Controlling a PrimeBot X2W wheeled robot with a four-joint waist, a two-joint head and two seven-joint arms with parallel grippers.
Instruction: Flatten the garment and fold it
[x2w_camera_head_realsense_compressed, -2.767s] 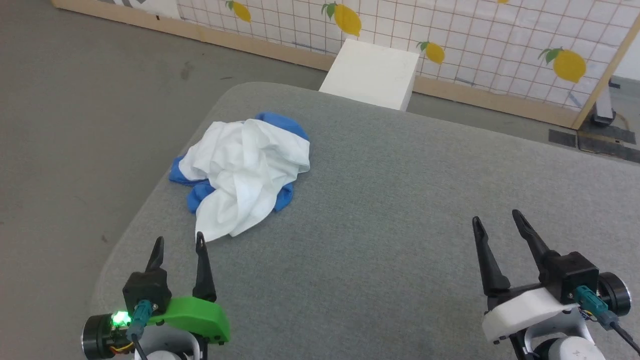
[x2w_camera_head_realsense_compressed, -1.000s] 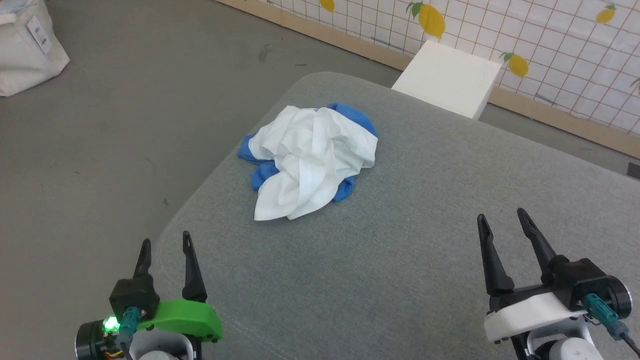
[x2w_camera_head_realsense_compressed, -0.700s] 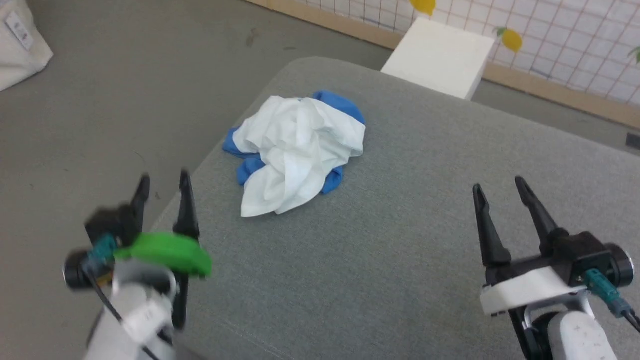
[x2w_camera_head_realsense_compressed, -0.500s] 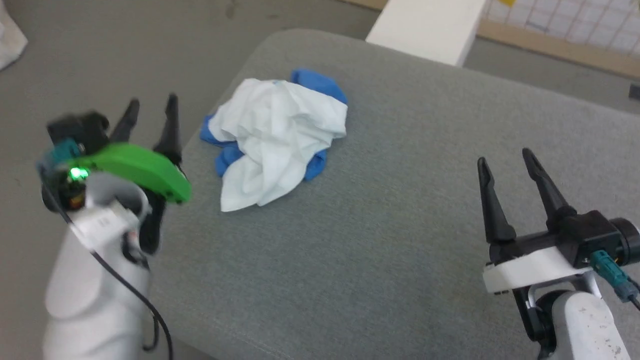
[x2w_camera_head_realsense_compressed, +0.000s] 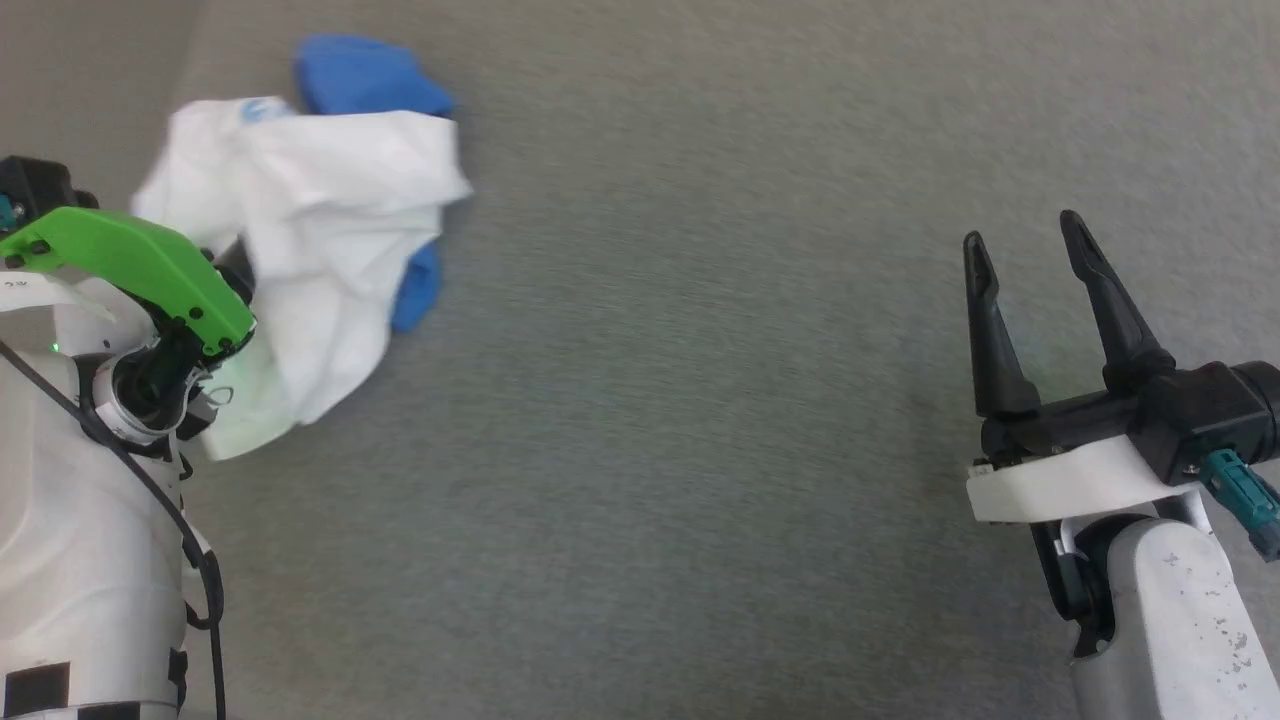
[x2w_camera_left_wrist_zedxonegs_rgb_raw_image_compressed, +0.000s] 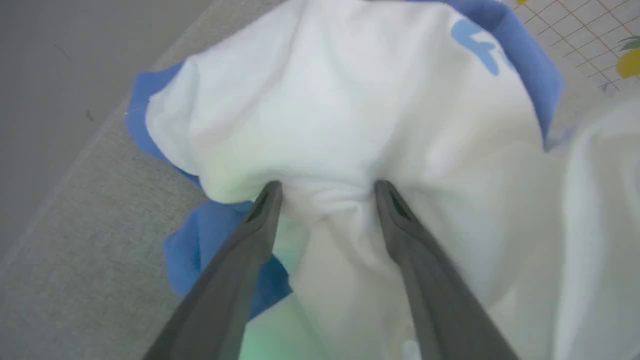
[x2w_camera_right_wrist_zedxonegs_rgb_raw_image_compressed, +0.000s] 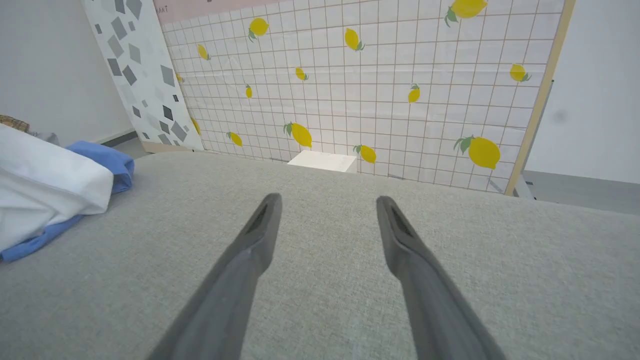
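The garment (x2w_camera_head_realsense_compressed: 310, 220) lies crumpled on the grey cushioned surface (x2w_camera_head_realsense_compressed: 700, 420) at the upper left of the head view: white cloth on top, blue sleeve parts (x2w_camera_head_realsense_compressed: 365, 80) poking out behind and beside it. My left gripper (x2w_camera_left_wrist_zedxonegs_rgb_raw_image_compressed: 327, 186) is open, and both fingertips press into a white fold, with cloth bunched between them. A blue logo (x2w_camera_left_wrist_zedxonegs_rgb_raw_image_compressed: 477, 45) shows near the blue trim. In the head view the left gripper's green cover (x2w_camera_head_realsense_compressed: 130, 262) sits over the garment's near left edge. My right gripper (x2w_camera_head_realsense_compressed: 1021, 230) stands open and empty over bare surface, far to the right of the garment (x2w_camera_right_wrist_zedxonegs_rgb_raw_image_compressed: 50, 185).
The surface's left edge runs close beside the garment, with grey floor (x2w_camera_left_wrist_zedxonegs_rgb_raw_image_compressed: 60, 75) beyond it. Past the far edge stand a white box (x2w_camera_right_wrist_zedxonegs_rgb_raw_image_compressed: 324, 161) and a lemon-patterned grid panel (x2w_camera_right_wrist_zedxonegs_rgb_raw_image_compressed: 380, 85).
The head camera has tilted down and closer. My left arm has reached forward from the near edge to the garment, and its open fingers now dig into the white cloth. The right gripper stays open.
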